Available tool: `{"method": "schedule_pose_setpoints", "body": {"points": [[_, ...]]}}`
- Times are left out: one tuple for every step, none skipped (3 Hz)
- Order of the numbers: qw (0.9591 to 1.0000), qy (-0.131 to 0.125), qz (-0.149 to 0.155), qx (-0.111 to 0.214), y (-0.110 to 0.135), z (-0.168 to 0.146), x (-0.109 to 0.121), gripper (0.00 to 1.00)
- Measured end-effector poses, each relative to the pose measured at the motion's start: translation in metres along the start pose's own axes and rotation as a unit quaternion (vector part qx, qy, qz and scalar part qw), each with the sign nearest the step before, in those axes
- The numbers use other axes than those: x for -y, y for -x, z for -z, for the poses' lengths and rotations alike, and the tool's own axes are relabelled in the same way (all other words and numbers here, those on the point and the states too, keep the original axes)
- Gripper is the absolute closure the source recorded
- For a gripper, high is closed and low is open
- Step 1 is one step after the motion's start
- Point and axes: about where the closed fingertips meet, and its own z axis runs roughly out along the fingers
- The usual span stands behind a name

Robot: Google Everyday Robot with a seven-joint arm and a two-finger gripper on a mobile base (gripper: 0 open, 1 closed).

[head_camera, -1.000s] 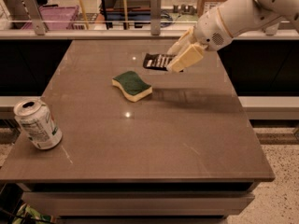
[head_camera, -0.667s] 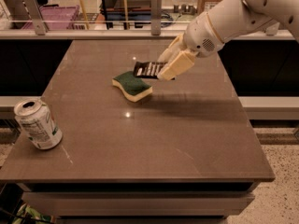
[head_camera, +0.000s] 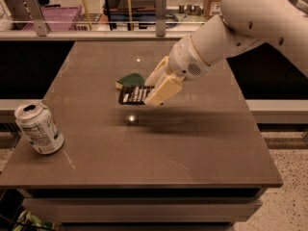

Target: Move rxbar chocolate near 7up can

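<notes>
Camera view is showing the flat, black-wrapped rxbar chocolate [head_camera: 133, 95] hanging roughly level above the brown surface [head_camera: 192, 148], apparently lifted so it can travel without dragging. The cream two-finger gripper [head_camera: 150, 93] is sitting at the bar's right end, its fingers [head_camera: 161, 88] clamping the wrapper. Just behind, a green-and-yellow sponge [head_camera: 130, 79] is lying partly hidden. The white-and-green, silver-topped 7up can [head_camera: 38, 129] is standing well apart at the front-left edge, so a leftward, nearer placement is probably waiting.
</notes>
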Motion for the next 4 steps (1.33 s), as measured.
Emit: {"method": "schedule_pose_setpoints", "body": {"points": [[0.9999, 0.007, 0.009, -0.001, 0.000, -0.027, -0.023, 1.00], [0.9999, 0.006, 0.014, 0.003, -0.001, -0.057, -0.042, 1.00], [0.9998, 0.005, 0.016, 0.005, 0.003, -0.087, -0.058, 1.00], [0.9999, 0.004, 0.010, 0.008, 0.011, -0.105, -0.067, 1.00]]}}
